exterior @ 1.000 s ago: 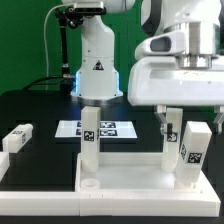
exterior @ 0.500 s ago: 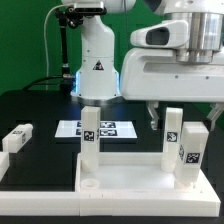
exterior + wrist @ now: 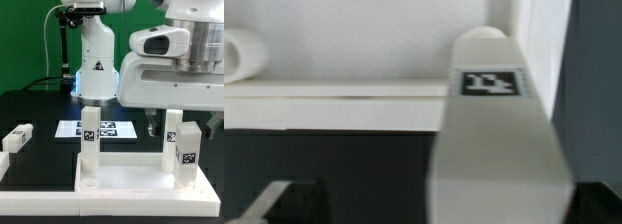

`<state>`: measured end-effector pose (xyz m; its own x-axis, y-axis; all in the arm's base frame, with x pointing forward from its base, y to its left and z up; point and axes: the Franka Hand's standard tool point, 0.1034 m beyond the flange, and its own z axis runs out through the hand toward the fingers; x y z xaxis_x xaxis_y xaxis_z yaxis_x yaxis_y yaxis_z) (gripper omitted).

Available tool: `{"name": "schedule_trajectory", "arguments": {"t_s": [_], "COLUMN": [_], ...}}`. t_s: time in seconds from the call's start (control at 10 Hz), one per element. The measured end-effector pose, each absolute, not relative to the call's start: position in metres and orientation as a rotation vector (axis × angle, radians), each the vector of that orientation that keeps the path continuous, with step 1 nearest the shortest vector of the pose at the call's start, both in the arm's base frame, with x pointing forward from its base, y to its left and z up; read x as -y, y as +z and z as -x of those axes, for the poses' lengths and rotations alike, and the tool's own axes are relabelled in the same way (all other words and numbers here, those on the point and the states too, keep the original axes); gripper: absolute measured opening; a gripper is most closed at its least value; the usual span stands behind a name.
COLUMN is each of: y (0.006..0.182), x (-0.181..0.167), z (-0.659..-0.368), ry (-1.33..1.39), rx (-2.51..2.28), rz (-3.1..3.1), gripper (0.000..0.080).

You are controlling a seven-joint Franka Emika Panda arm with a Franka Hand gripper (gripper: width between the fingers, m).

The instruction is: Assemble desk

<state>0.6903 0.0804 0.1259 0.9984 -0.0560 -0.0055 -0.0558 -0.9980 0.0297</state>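
Black tabletop [image 3: 40, 105] fills the scene, and nearest the camera on it lies the white desk top [image 3: 125, 183], raised rim up. Three white legs stand upright on it, each bearing a square tag. The front leg's top is between the jaws. The rear leg [image 3: 172, 128] rises behind them. The far-side leg [image 3: 90, 140] stands well apart from the jaws, toward the exterior view's left. The gripper [image 3: 180, 122] hangs over the first two with its jaws spread wide, clamping nothing. One dark finger [image 3: 152, 124] shows beside the rear leg, clear of it. The wrist view looks down along a tagged leg [image 3: 491, 150] onto the desk top; which leg it is I cannot tell. Beyond the jaws lies the marker board [image 3: 112, 128]. A loose leg [image 3: 18, 138] rests well off to their side, and the arm's base [image 3: 97, 60] stands farthest back.
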Motion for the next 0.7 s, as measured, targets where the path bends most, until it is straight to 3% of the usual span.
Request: {"name": "schedule_trajectory", "arguments": {"t_s": [0.5,0.7], "y": [0.116,0.116], "x": [-0.098,-0.098], "z": [-0.688,-0.688], "ry": [-0.012,-0.011], "rx": [0.152,0.301], "rz": [-3.117,-3.107], "gripper": [0.0619,0.0336]}}
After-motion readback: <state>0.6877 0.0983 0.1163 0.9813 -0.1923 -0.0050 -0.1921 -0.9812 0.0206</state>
